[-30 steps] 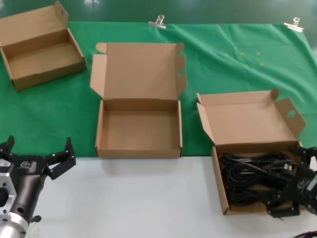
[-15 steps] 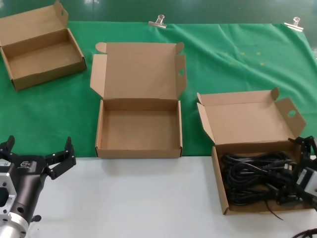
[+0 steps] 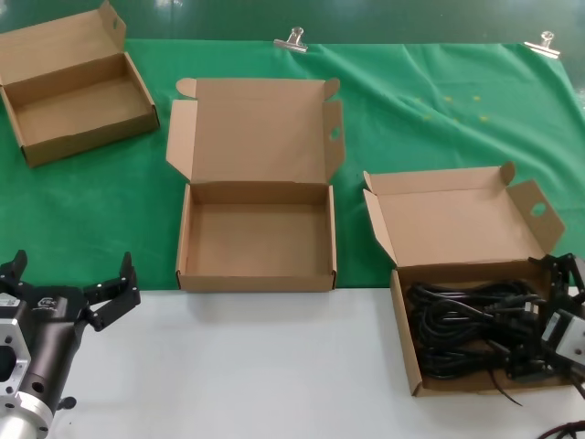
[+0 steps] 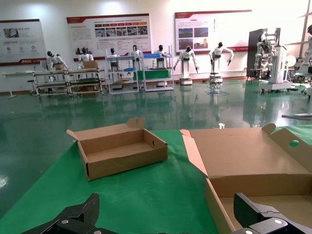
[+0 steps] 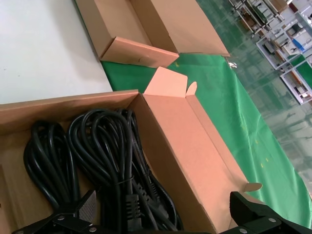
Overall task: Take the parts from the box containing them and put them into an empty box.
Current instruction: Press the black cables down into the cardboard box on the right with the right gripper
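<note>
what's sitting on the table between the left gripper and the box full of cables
Nothing. In the head view, bare white tabletop runs from the left gripper to the box of cables. The empty middle box lies just behind that stretch, on the green cloth.

A: What's different from a second ago?

B: The right gripper has drawn back toward the right wall of the box of cables. Earlier it sat higher, over the near right corner.

A: And the cables?

B: One thin black strand now trails over the box's front edge, just below the gripper. The gripper's fingers are spread, gripping nothing.
</note>
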Motion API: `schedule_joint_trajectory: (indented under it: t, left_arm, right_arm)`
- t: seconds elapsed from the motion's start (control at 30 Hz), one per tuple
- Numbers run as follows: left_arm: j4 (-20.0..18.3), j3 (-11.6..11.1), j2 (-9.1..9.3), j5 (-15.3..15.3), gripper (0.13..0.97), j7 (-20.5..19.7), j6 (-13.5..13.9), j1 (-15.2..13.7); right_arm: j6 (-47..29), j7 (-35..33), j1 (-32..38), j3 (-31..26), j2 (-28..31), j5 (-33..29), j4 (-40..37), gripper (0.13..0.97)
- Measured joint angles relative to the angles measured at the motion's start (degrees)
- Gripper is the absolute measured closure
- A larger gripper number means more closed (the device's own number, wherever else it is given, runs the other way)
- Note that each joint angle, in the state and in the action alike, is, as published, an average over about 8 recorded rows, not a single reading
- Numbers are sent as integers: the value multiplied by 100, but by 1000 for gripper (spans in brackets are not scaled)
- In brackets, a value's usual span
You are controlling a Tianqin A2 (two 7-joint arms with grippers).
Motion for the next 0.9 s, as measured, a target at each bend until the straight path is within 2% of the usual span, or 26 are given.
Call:
schedule_joint_trajectory:
  t: [0.5, 0.77, 0.9]
  left_arm:
    - [0, 0, 0, 0, 132, 0, 0, 0]
    - [0, 0, 0, 0, 132, 0, 0, 0]
    - [0, 0, 0, 0, 132, 0, 0, 0]
  right_arm:
    - [-43, -32, -33, -1, -93, 6, -127, 162]
    - [-111, -45, -55, -1, -152, 6, -203, 262]
    - [-128, -29, -59, -1, -149, 6, -204, 262]
